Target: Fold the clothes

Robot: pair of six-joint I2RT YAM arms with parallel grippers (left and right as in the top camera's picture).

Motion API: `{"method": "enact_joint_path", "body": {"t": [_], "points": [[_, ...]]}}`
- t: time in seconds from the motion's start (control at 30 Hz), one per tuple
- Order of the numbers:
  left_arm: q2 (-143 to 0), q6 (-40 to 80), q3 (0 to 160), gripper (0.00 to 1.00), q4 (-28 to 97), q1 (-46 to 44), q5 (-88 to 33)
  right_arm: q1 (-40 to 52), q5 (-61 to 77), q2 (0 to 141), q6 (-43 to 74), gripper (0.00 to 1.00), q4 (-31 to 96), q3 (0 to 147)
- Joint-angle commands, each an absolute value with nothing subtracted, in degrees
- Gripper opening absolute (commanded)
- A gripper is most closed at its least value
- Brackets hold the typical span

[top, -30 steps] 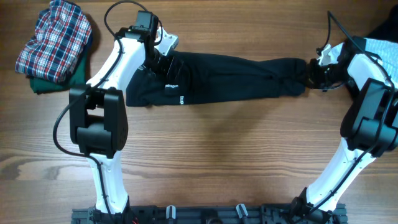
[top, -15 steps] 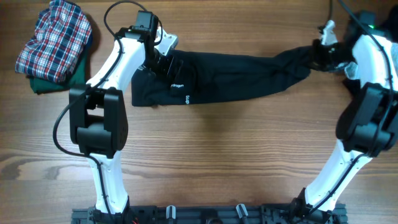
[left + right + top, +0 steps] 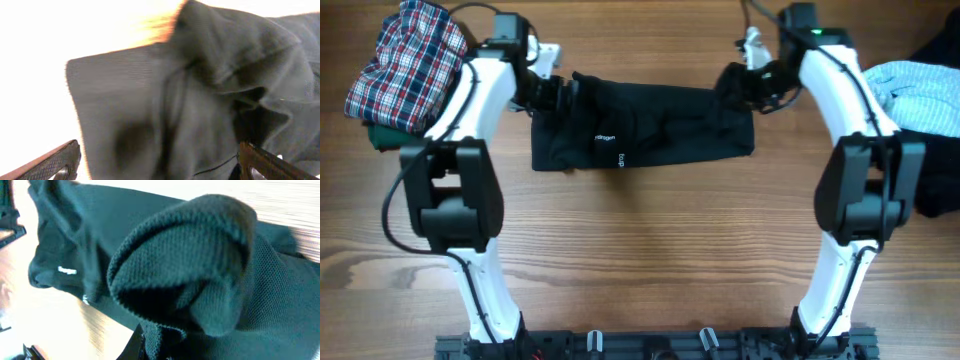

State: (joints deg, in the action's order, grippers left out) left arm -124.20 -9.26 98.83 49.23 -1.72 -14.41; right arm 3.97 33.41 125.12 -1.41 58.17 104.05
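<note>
The black T-shirt [image 3: 640, 135], with small white print [image 3: 607, 137], lies bunched in a short band across the far middle of the table. My right gripper [image 3: 740, 85] is shut on its right end, and that fabric is doubled over onto the rest. In the right wrist view a thick fold of black cloth [image 3: 190, 255] fills the frame above the right gripper [image 3: 155, 345]. My left gripper [image 3: 555, 92] sits at the shirt's upper left corner, open. In the left wrist view the black cloth [image 3: 190, 100] lies past the wide-apart fingers [image 3: 55, 162] of the left gripper [image 3: 160, 167].
A plaid garment [image 3: 405, 60] rests on a green one [image 3: 380, 135] at the far left corner. A light blue garment [image 3: 920, 85] and dark ones [image 3: 940, 175] are piled at the right edge. Bare wooden table [image 3: 650, 250] spreads in front.
My right gripper has carried the shirt's right end far to the left, folding the long band much shorter. The left gripper has moved left and back, staying at the shirt's left end.
</note>
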Motion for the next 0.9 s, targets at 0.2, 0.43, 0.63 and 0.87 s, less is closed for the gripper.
{"method": "enact_joint_path", "body": {"t": [0.2,0.43,0.63,0.87], "points": [[-121.4,-8.3,98.5,1.0,49.3,2.3,-14.7,11.4,34.5,123.4,1.7,0.04,55.1,105.1],[-121.4,-8.3,98.5,1.0,49.1,2.3,-14.7,14.4,31.9,123.4,3.8,0.63,52.4,105.0],[-121.4,-8.3,98.5,1.0,49.1,2.3,-14.7,16.0,34.7,123.4,2.9,0.78,51.2,105.0],[-121.4,-8.4,98.5,1.0,49.1,2.2,-17.6,15.6,31.9,123.4,6.5,0.55,49.6,105.1]]}}
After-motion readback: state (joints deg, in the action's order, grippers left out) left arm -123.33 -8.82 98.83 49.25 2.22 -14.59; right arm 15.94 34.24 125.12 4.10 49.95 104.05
